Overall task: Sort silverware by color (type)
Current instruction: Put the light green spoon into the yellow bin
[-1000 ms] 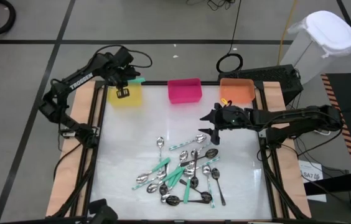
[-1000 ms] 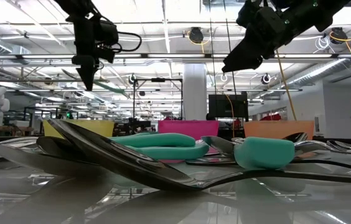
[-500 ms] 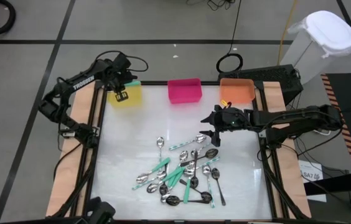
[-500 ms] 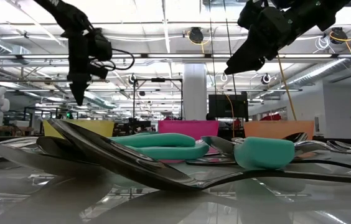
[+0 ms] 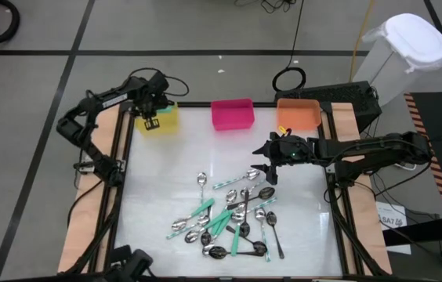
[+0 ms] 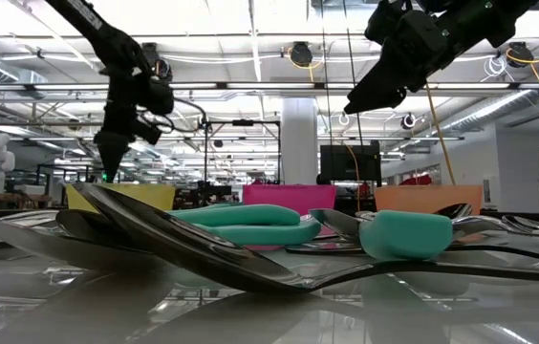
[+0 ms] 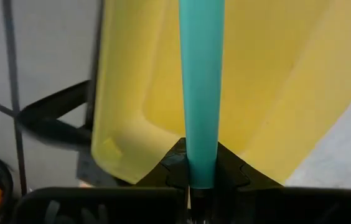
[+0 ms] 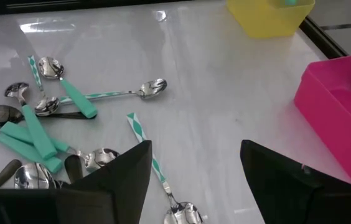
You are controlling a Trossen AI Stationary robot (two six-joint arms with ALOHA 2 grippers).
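My left gripper (image 5: 152, 119) hangs over the yellow bin (image 5: 163, 123) at the table's far left, pointing steeply down and shut on a teal-handled spoon (image 7: 201, 81). In the low view the left gripper (image 6: 107, 162) stands just above the yellow bin's rim (image 6: 145, 196). The rest of the silverware (image 5: 229, 218), teal-handled, silver and dark spoons, lies in a loose pile on the near middle of the table. My right gripper (image 5: 269, 164) hovers open above the pile's far right end, with nothing between its fingers (image 8: 126, 180). My left gripper pinches the spoon's teal handle near one end (image 7: 201, 167) between its two fingers. The fingers come from above, pointing steeply down, and the handle runs on past the fingertips over the bin's inside. The spoon's far end is out of the wrist view.
A pink bin (image 5: 232, 114) and an orange bin (image 5: 298, 114) stand along the far edge, to the right of the yellow one. A raised dark frame (image 5: 124, 172) borders the white tabletop. Bare tabletop lies between the bins and the pile.
My left gripper has sunk toward the yellow bin with the teal spoon still held, drifting a little toward the table's left edge and turning a little. The right arm has kept still.
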